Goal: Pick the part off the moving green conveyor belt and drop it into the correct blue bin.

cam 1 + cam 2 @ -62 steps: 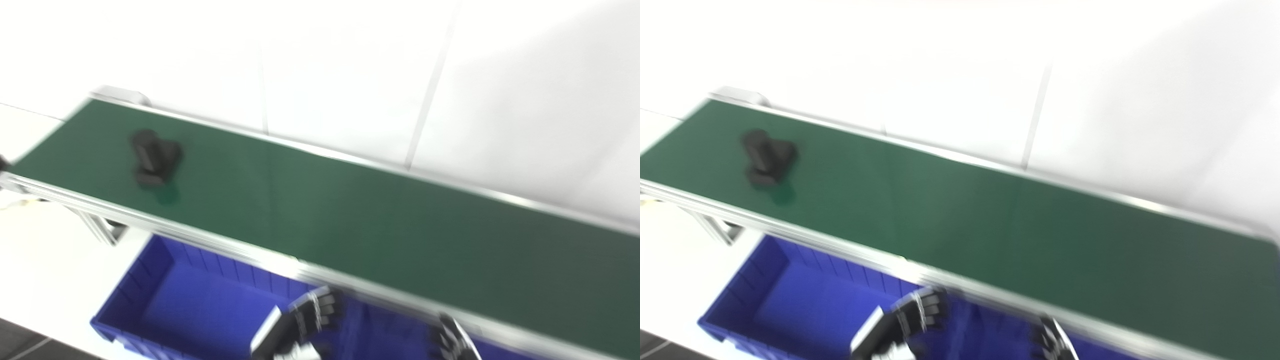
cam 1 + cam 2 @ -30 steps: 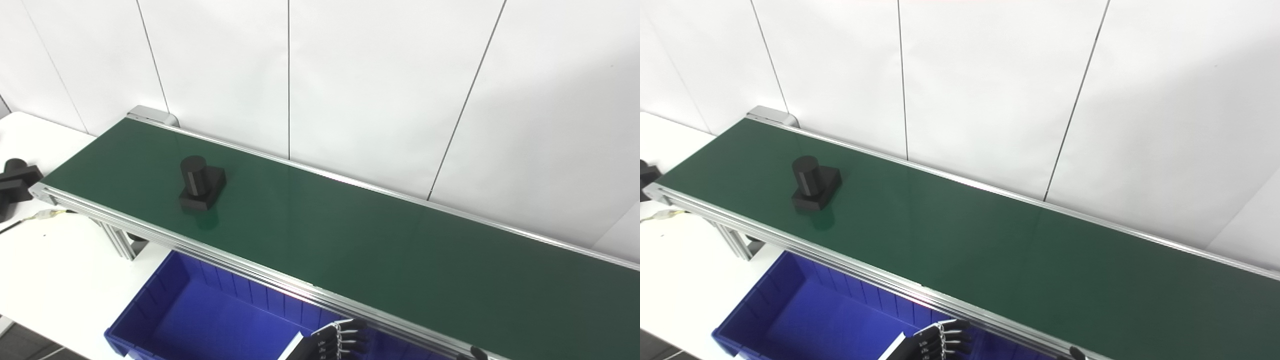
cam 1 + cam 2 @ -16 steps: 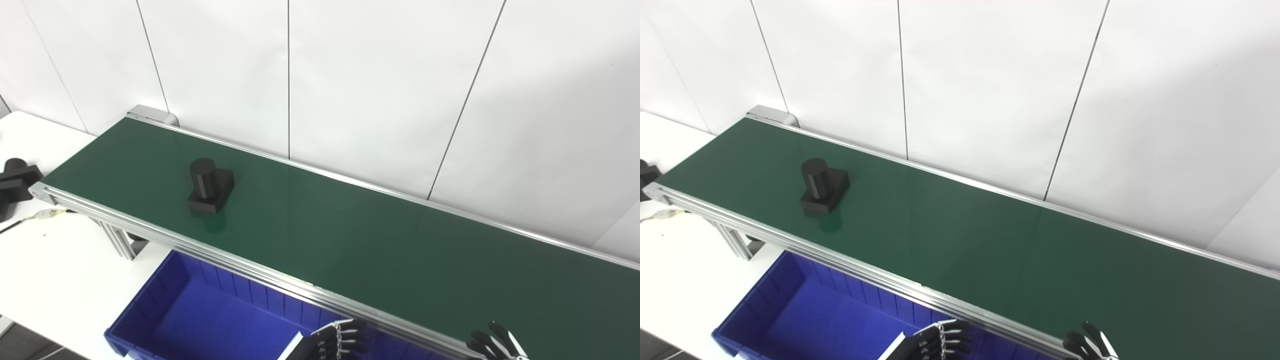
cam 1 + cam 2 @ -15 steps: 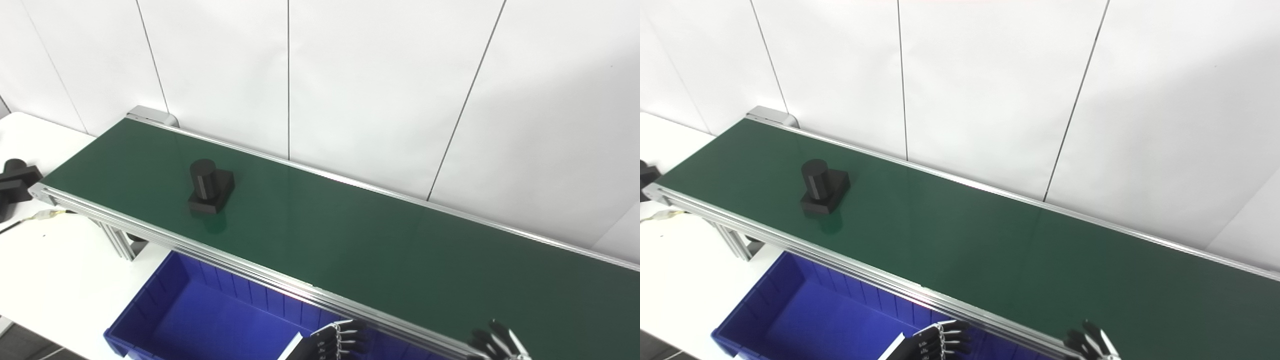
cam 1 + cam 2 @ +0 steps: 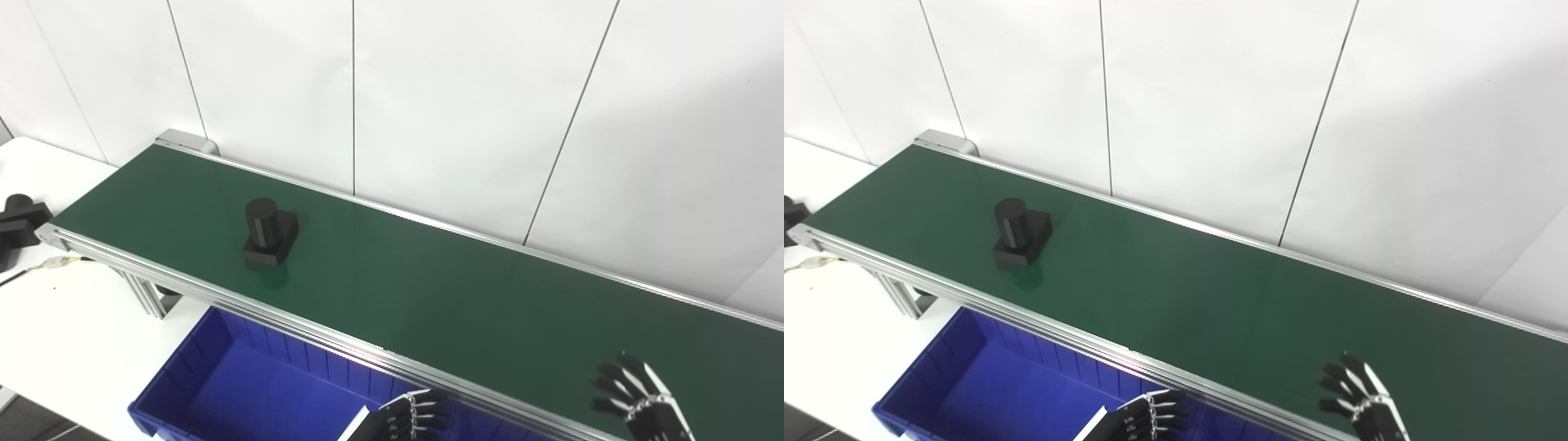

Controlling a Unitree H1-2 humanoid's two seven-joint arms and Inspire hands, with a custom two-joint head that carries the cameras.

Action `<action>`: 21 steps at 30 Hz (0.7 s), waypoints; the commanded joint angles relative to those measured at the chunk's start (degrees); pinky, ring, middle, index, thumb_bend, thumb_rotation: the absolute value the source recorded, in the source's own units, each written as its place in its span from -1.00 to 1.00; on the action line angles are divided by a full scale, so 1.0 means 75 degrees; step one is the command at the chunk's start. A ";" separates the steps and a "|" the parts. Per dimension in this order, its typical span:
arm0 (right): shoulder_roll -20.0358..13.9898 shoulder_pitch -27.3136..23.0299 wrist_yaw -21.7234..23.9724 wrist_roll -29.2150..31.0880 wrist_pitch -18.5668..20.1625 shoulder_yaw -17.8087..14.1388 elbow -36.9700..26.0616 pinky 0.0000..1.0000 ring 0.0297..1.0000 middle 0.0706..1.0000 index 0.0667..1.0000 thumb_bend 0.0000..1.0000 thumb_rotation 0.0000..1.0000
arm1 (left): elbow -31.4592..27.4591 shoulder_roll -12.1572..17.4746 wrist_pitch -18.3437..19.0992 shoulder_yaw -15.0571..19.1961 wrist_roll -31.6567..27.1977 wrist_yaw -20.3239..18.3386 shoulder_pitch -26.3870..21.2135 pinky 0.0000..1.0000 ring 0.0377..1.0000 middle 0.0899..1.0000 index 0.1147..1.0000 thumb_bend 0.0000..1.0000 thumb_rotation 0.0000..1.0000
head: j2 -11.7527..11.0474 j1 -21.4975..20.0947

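A black part (image 5: 269, 234), a short cylinder standing on a square base, rides on the green conveyor belt (image 5: 465, 294) toward its left end. My right hand (image 5: 637, 398) is raised over the belt's near right edge, open with fingers spread, far to the right of the part. My left hand (image 5: 407, 419) sits low at the bottom edge over the blue bin (image 5: 245, 392), fingers half curled and holding nothing. Both hands are well apart from the part.
The belt runs diagonally from upper left to lower right, with an aluminium rail (image 5: 306, 331) along its near side. Another black part (image 5: 18, 220) lies on the white table (image 5: 61, 331) beyond the belt's left end. A white panelled wall stands behind.
The part has ridden rightward along the belt. My right hand has risen from the bottom edge to over the belt. The camera settled after an earlier blurred shift; the left hand stays put.
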 commanded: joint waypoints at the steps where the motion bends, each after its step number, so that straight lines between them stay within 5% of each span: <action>1: 0.0012 -0.0338 0.0016 0.0063 0.0174 -0.0064 -0.0174 0.32 0.56 0.62 0.76 0.10 0.28 | -0.0072 -0.0009 -0.0327 0.0015 -0.0027 -0.0077 -0.0140 0.35 0.44 0.49 0.56 0.84 -0.07 | 0.0008 0.0010; 13: -0.0222 -0.1446 0.0245 -0.0332 0.1411 -0.0074 -0.0242 0.38 0.62 0.69 0.79 0.29 0.43 | -0.0013 0.0048 -0.0328 0.0044 -0.0026 -0.0089 -0.0225 0.35 0.45 0.50 0.57 0.81 -0.06 | 0.0022 -0.0199; 21: -0.0156 -0.2165 0.0274 -0.0509 0.1865 -0.0034 -0.0314 0.45 0.66 0.70 0.81 0.21 0.30 | 0.0013 0.0124 -0.0334 0.0069 -0.0018 -0.0122 -0.0265 0.35 0.46 0.51 0.58 0.80 -0.03 | 0.0039 -0.0378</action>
